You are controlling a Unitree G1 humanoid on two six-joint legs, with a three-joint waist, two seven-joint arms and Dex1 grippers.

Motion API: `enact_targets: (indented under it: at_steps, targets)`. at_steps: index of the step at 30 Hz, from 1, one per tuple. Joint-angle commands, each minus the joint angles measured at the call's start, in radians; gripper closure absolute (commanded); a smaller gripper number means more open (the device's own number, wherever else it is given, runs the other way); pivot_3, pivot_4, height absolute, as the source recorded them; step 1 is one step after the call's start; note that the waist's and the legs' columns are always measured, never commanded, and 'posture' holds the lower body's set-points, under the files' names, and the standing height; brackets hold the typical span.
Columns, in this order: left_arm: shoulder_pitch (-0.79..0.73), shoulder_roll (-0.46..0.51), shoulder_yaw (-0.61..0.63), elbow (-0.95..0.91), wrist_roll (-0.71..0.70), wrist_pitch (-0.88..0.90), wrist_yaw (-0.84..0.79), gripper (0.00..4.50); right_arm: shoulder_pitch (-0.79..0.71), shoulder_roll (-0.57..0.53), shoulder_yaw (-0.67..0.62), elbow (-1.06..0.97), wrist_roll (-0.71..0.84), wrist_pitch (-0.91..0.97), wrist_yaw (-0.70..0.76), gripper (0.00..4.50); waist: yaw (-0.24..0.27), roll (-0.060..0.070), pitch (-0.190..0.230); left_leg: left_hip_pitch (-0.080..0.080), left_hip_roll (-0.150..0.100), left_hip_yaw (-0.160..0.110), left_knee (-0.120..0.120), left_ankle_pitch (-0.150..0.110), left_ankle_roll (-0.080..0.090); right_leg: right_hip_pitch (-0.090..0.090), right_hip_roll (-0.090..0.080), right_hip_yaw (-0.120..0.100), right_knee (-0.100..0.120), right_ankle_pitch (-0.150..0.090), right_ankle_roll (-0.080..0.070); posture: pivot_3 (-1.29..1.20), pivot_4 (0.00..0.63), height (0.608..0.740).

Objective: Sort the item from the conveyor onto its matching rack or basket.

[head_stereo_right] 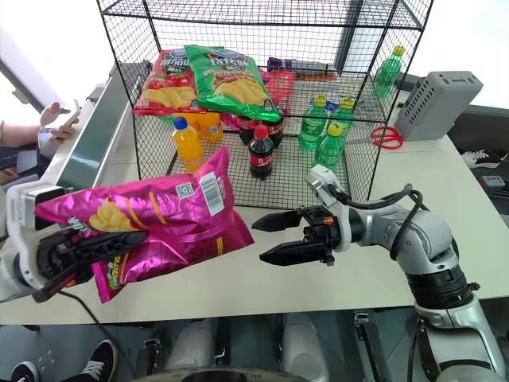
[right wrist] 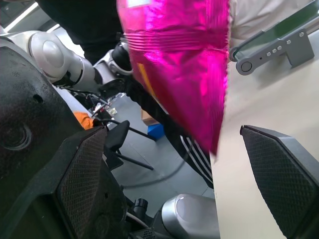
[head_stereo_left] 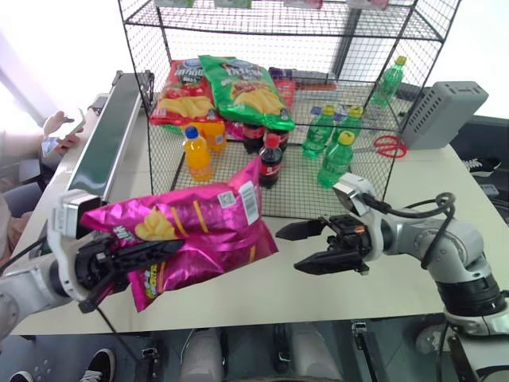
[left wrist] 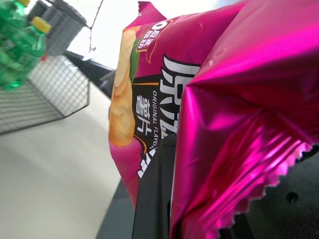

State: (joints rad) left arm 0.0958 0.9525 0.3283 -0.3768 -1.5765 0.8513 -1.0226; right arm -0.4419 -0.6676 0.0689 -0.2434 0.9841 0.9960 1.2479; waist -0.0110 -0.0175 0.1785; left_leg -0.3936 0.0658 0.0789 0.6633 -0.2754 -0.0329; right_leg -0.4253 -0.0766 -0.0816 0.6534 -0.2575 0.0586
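The item, a shiny magenta-pink crisp bag (head_stereo_left: 191,227), hangs above the table's front left, tilted, with its barcode corner pointing up toward the rack. My left gripper (head_stereo_left: 163,251) is shut on the bag's lower edge; a black finger (left wrist: 154,199) presses against the foil. To the right of the bag, my right gripper (head_stereo_left: 288,249) stands open, its tips pointing at the bag with a small gap between; the bag's end (right wrist: 184,64) hangs before its wide-apart pads (right wrist: 84,184). The conveyor (head_stereo_left: 107,139) runs along the far left. The black wire rack (head_stereo_left: 278,28) stands behind.
The rack holds a green chip bag (head_stereo_left: 246,91) and a red chip bag (head_stereo_left: 184,91) above, and on its lower tier an orange bottle (head_stereo_left: 196,155), a cola bottle (head_stereo_left: 270,159) and green bottles (head_stereo_left: 336,159). A grey slotted box (head_stereo_left: 445,111) sits at the back right. A person's hand (head_stereo_left: 64,126) is beside the conveyor.
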Motion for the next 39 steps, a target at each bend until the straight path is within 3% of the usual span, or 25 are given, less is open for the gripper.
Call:
enact_targets:
  at_steps: [1, 10, 13, 20, 23, 27, 33, 34, 39]
  targets:
    - [-0.082, -0.035, -0.053, 0.026, 0.048, 0.028, -0.020, 4.47, -0.026, 0.024, 0.008, -0.048, 0.056, 0.053, -0.026, 0.00, 0.001, 0.000, 0.000, 0.000, 0.000, 0.000, 0.000, 0.000, 0.000, 0.000, 0.000, 0.000, 0.000, 0.000, 0.000, 0.00, 0.150, 0.740]
    - [-0.205, -0.123, -0.087, 0.050, 0.125, 0.063, 0.009, 4.47, -0.045, 0.088, 0.054, -0.046, 0.017, 0.053, -0.075, 0.00, -0.001, -0.001, -0.001, -0.001, 0.000, 0.000, 0.000, 0.000, 0.000, 0.000, -0.001, 0.000, -0.001, 0.000, 0.000, 0.00, 0.150, 0.740]
    - [-0.207, -0.138, -0.087, 0.045, 0.163, 0.061, 0.005, 4.50, -0.055, 0.107, 0.047, -0.031, 0.019, 0.055, -0.087, 0.86, -0.001, -0.001, -0.001, -0.001, 0.000, 0.000, 0.000, 0.000, 0.000, 0.000, 0.000, 0.000, -0.001, 0.000, 0.000, 0.00, 0.150, 0.740]
    - [-0.192, -0.160, -0.074, 0.040, 0.245, 0.035, 0.005, 4.50, -0.061, 0.114, 0.035, -0.023, 0.021, 0.057, -0.090, 4.28, 0.001, -0.001, -0.001, -0.001, 0.000, 0.000, 0.000, 0.000, 0.000, 0.000, -0.001, 0.000, -0.001, 0.000, 0.000, 0.00, 0.150, 0.740]
    - [-0.195, -0.172, -0.066, 0.053, 0.268, 0.029, 0.022, 4.50, -0.061, 0.113, 0.034, -0.024, 0.012, 0.045, -0.086, 4.37, 0.001, -0.001, -0.001, -0.001, 0.000, 0.000, 0.000, 0.000, 0.000, 0.000, -0.001, 0.000, -0.001, 0.000, 0.000, 0.00, 0.150, 0.740]
    - [-0.197, -0.171, -0.053, 0.073, 0.284, 0.031, 0.014, 3.20, -0.059, 0.109, 0.028, -0.018, 0.004, 0.038, -0.086, 4.37, 0.000, -0.001, -0.001, -0.001, 0.000, 0.000, 0.000, 0.000, 0.000, 0.000, -0.001, 0.000, -0.001, 0.000, 0.000, 0.00, 0.150, 0.740]
    - [-0.190, -0.169, -0.021, 0.084, 0.295, 0.027, 0.005, 0.19, -0.034, 0.092, 0.000, -0.013, -0.033, -0.017, -0.099, 4.37, 0.001, -0.001, -0.001, -0.001, 0.000, 0.000, 0.000, 0.000, 0.000, 0.000, -0.001, 0.000, -0.001, 0.000, 0.000, 0.00, 0.150, 0.740]
    - [-0.186, -0.168, -0.014, 0.086, 0.297, 0.027, 0.004, 0.00, -0.026, 0.085, -0.007, -0.015, -0.048, -0.033, -0.106, 4.37, 0.001, -0.001, -0.001, -0.001, 0.000, 0.000, 0.000, 0.000, 0.000, 0.000, -0.001, 0.000, -0.001, 0.000, 0.000, 0.00, 0.150, 0.740]
    - [-0.149, -0.196, 0.015, 0.073, 0.414, -0.080, 0.010, 0.00, 0.071, 0.055, -0.144, -0.059, -0.130, -0.225, -0.145, 4.37, 0.004, -0.001, 0.000, -0.002, -0.001, 0.000, 0.000, 0.000, 0.000, 0.000, -0.001, 0.000, -0.002, 0.000, 0.000, 0.00, 0.150, 0.740]
